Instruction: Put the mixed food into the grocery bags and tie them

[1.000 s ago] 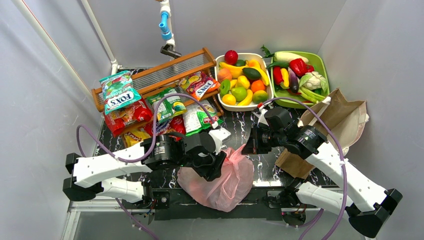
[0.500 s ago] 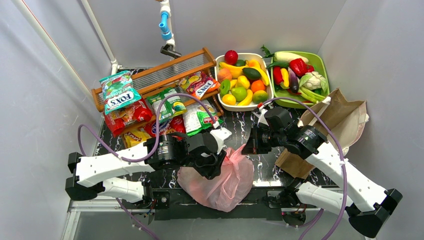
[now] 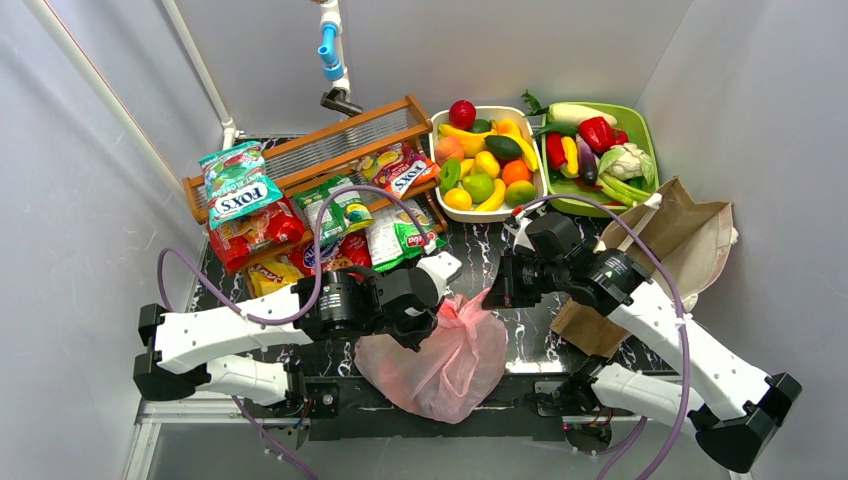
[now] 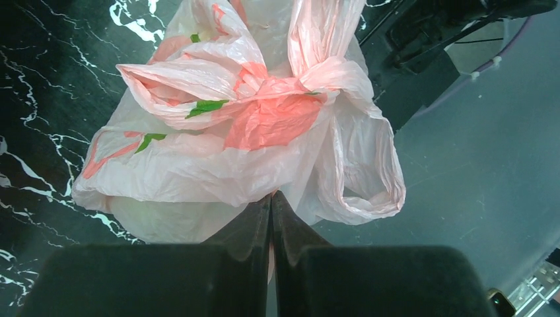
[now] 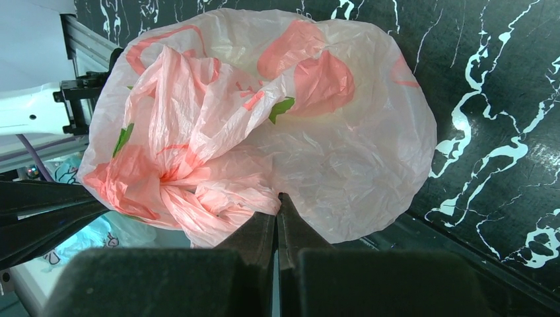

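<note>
Here, knotted pink bag (image 3: 445,360) on black table (image 3: 475,250); left jaws pinching its film, right jaws pinching it too

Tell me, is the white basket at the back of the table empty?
No, the white basket is heaped with toy fruit.

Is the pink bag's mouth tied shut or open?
Closed: the pink bag has its handles bunched into a knot on top. How tight, cannot tell.
</note>
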